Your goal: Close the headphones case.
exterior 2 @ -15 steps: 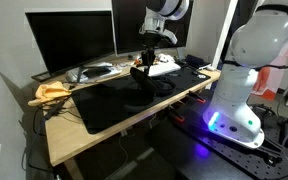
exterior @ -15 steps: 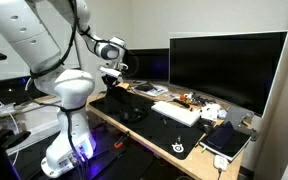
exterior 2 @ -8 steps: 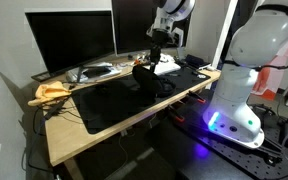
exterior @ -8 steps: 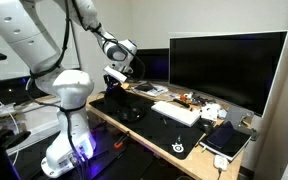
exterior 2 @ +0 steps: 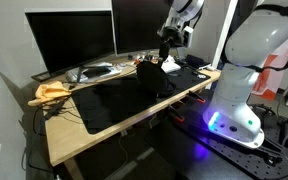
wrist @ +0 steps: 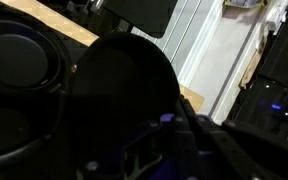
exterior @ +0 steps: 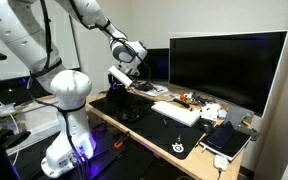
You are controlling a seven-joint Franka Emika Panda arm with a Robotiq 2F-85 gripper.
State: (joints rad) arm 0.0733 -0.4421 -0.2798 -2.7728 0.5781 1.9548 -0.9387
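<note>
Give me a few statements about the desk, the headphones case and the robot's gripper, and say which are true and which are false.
1. The headphones case is open, with the ear cups showing in the wrist view. True.
2. The gripper is clamped on the case lid. True.
3. The monitor shows a bright picture. False: its screen is dark.
4. A white keyboard lies in front of the monitor. True.
</note>
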